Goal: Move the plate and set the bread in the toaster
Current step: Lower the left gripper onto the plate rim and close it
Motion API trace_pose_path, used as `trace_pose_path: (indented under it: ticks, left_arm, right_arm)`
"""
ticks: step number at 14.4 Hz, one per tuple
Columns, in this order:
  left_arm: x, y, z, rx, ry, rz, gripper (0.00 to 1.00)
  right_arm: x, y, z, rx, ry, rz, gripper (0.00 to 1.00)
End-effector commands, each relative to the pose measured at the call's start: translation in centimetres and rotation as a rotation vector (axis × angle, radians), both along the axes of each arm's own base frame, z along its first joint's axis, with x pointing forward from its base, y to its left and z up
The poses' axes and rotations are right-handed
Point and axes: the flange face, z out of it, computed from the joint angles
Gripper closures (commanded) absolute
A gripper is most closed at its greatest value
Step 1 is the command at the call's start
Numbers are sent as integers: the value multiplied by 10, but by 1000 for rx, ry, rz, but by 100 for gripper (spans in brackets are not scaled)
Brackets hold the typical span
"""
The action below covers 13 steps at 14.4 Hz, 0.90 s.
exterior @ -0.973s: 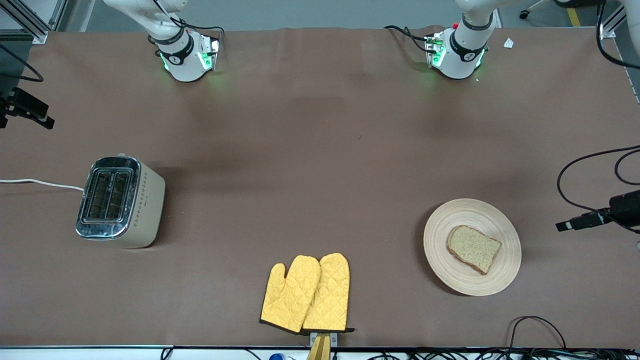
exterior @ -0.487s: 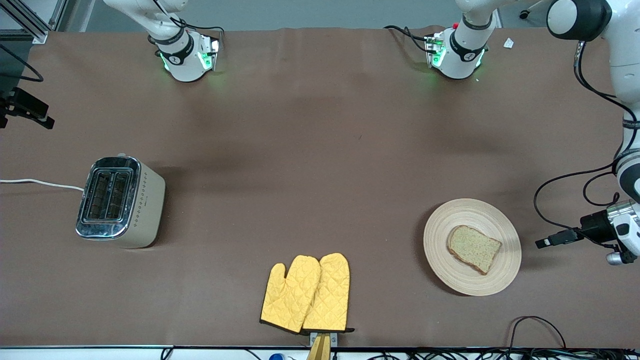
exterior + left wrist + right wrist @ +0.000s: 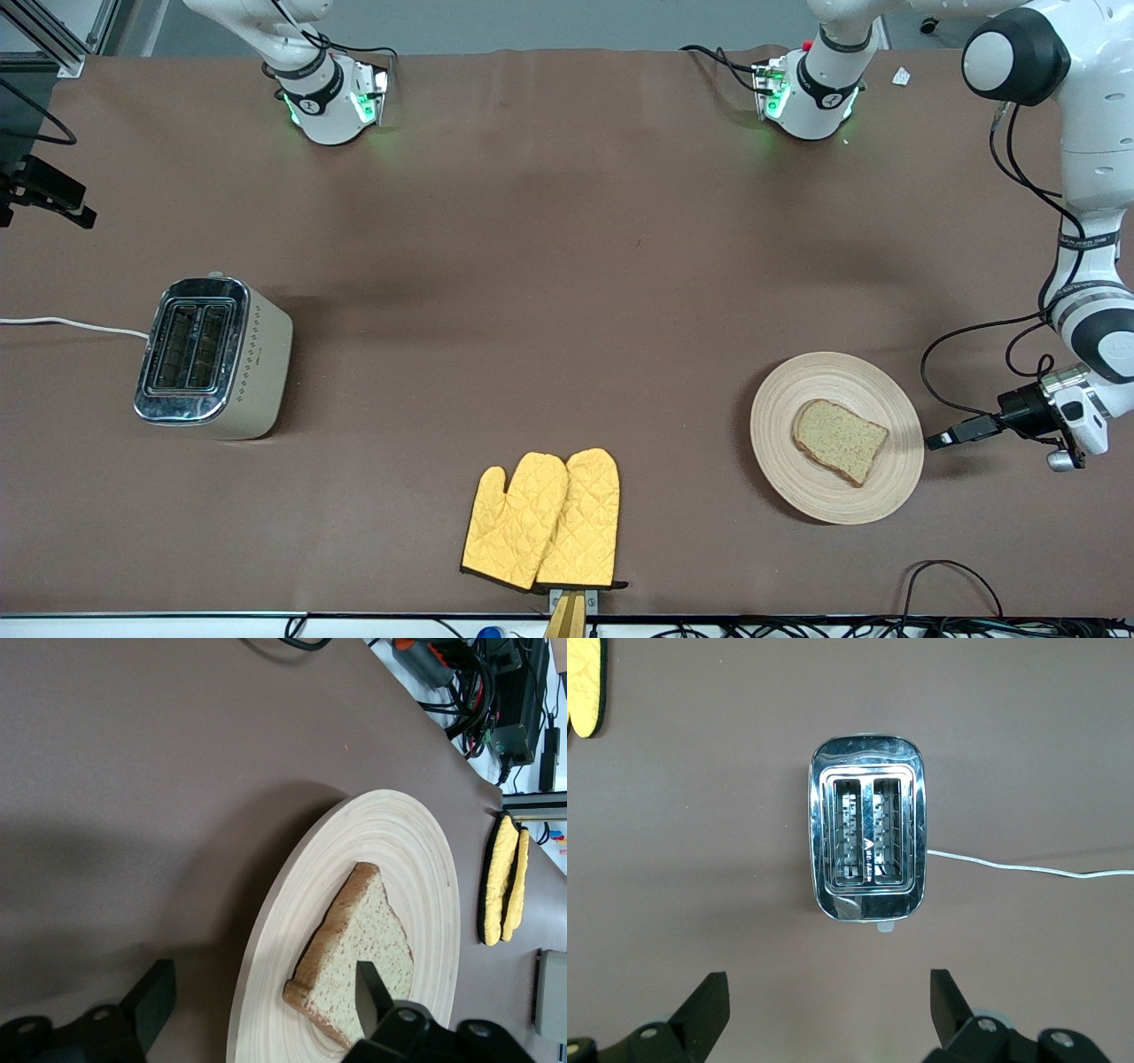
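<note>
My left hand (image 3: 257, 1014) hangs released just beside the plate (image 3: 895, 483); my right hand (image 3: 824, 1010), also released, waits over the toaster (image 3: 213, 357). The bread (image 3: 839, 439) lies on the plate, so both steps remain undone.

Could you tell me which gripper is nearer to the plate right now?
Left. The left gripper sits just beside the plate at its rim; the right gripper is over the toaster.
</note>
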Motion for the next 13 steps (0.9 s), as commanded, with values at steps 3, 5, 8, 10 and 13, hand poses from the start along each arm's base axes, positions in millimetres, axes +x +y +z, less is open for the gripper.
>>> trace_pose_path:
  ticks: [3,5,8,10,13]
  left_arm:
    - [3,-3,-10,-63,-22,-13,28]
    - [2,-5,-17,-65,-27,-28,31]
    - [1,-6,-21,-68,-29,-37,45]
    - [-2,-8,-30,-74,-35,-65,61]
    - [-5,-8,-36,-97,-25,-68,90]
  right_arm:
    - [-1,-1,3,6,1,-3,0]
    - [-2,-1,3,6,2,-3,0]
    - [-2,-1,3,6,2,-3,0]
    - [-2,-1,3,6,2,-3,0]
    - [-1,0,4,6,-2,-2,0]
